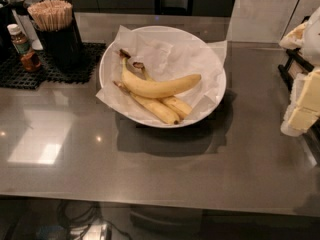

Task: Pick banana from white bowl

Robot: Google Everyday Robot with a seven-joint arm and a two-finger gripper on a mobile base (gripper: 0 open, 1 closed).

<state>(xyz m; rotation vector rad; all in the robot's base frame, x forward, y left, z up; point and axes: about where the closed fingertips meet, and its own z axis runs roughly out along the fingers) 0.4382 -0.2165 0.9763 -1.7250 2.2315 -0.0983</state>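
The white bowl (212, 101) stands in the middle of the grey counter, lined with crinkled white paper. Three bananas lie in it. The banana (160, 86) is the largest and most curved one, lying on top, with its long stem and dark tip pointing to the upper left. Two slimmer bananas (162, 109) lie under and in front of it. The gripper is in view.
A black cup of wooden stir sticks (55, 26) and a small brown bottle (22, 46) stand on a black mat (30, 76) at the back left. The open gripper with pale finger pads hangs at the right edge. The counter's front edge runs along the bottom.
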